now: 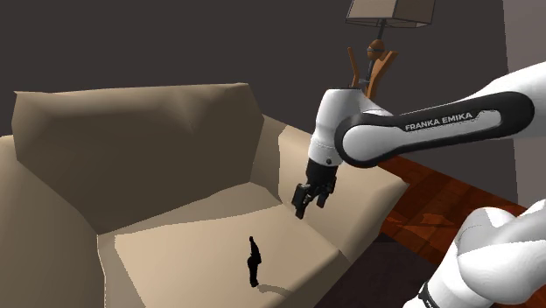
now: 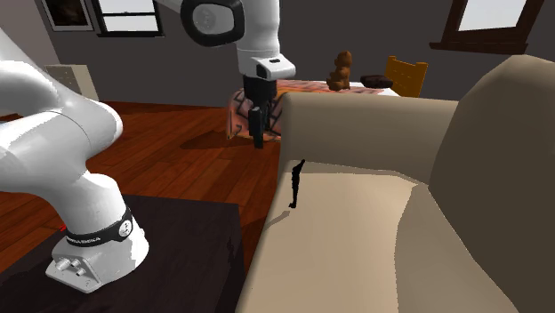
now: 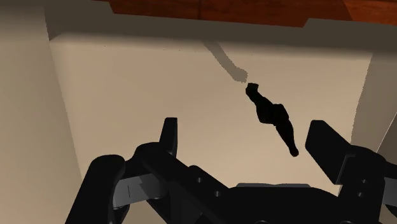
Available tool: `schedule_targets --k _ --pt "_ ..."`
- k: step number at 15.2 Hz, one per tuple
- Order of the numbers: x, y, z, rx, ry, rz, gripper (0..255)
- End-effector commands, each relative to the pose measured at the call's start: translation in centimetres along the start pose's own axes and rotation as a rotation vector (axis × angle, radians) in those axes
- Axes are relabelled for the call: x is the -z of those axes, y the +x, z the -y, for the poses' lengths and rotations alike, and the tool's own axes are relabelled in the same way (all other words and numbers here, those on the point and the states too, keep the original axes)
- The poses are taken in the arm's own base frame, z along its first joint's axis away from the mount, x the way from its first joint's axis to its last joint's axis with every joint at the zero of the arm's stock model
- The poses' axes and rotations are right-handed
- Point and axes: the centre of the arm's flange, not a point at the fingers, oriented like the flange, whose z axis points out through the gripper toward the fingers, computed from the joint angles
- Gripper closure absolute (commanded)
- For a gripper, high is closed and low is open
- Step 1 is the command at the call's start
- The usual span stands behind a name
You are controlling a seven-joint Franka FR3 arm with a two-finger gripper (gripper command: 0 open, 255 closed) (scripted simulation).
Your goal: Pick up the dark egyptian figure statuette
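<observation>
The black two-finger claw hovers open above the beige sofa seat, the slim black figure statuette standing untouched toward its seven o'clock in the shoulder view; descent and grasp remain.

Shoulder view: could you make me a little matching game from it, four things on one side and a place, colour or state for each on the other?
1 statuette
2 hand
3 lamp
4 sofa

A beige
B open, in the air over the seat
C black, upright on the seat
D behind the sofa

Pairs: 1-C, 2-B, 3-D, 4-A
</observation>
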Motion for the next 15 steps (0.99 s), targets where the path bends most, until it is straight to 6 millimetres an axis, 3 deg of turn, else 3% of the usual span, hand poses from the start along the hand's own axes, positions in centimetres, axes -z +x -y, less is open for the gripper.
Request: schedule_targets --k 1,13,15 --pt "-2.2 0.9 1.6 -0.006 -0.003 -0.016 0" --pt "-12.9 6.6 11.3 -0.041 -0.031 -0.103 0" --pt "-14.0 6.6 11.2 -0.041 -0.031 -0.103 0"
